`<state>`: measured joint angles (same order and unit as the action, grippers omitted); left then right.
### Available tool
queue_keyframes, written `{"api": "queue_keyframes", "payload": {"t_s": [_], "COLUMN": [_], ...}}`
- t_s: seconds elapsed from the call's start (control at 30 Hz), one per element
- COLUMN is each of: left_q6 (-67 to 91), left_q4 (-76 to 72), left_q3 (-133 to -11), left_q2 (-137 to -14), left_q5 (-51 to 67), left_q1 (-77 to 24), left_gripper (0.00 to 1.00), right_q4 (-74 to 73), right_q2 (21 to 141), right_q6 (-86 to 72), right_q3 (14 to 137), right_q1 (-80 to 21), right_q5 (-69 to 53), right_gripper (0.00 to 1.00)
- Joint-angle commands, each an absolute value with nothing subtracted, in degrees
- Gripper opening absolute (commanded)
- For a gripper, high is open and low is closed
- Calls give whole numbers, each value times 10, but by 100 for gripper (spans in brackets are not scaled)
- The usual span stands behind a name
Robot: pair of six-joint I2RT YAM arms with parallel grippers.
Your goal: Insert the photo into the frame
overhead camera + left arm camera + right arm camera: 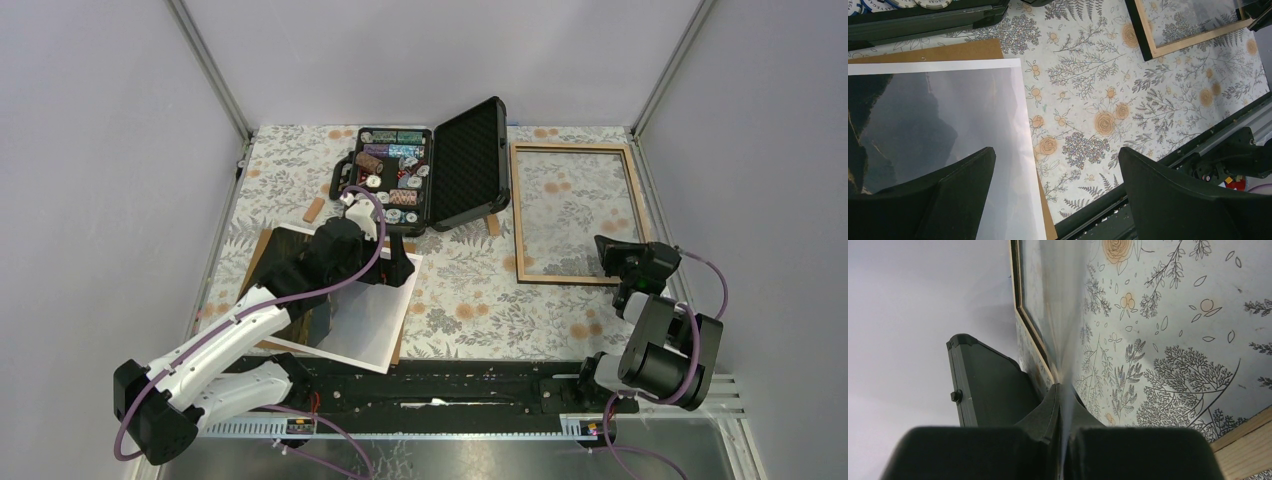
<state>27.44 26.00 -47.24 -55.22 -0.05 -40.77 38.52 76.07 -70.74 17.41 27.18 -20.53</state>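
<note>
Left gripper [398, 262] hangs wide open over an edge of the photo [365, 320] on its brown board [948, 50] (open chip case [465, 165] just behind), while the right gripper [610, 256] pinches the clear pane of the frame [520, 215].

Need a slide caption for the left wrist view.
Open left gripper above one edge of the photo, which lies on a brown backing board; the frame sits apart across the floral tablecloth.

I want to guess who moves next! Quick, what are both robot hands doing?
Left gripper: open, empty, above the photo.
Right gripper: shut, pinching a thin clear sheet at the frame.
</note>
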Motion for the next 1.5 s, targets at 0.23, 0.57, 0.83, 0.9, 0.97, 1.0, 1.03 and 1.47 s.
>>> {"api": "queue_keyframes", "payload": {"t_s": [0.23, 0.57, 0.83, 0.9, 0.97, 1.0, 1.03, 1.47], "left_q6": [267, 269, 267, 266, 266, 266, 266, 255], "left_q4": [235, 235, 235, 236, 235, 235, 235, 247], "left_q3": [-489, -489, -487, -485, -484, -483, -483, -487], "left_q2": [-544, -546, -538, -535, -531, -528, -526, -490], "left_q5": [-9, -9, -11, -12, -13, -14, -15, -39], "left_q1": [-410, -411, -412, -412, -412, -412, -412, -412], "left_gripper": [99, 99, 99, 99, 99, 99, 99, 99], "right_q4": [455, 478, 334, 259, 179, 149, 123, -273], "right_q2": [797, 840, 832, 815, 810, 811, 811, 758], "right_q6": [-705, -694, -642, -622, -599, -590, -584, -528], "right_q3": [160, 160, 214, 237, 270, 284, 296, 456], "right_q1": [276, 276, 275, 273, 272, 271, 270, 184], "right_q5": [-215, -217, -212, -190, -177, -177, -175, -34], "right_gripper": [0, 6, 52, 65, 79, 84, 91, 100]}}
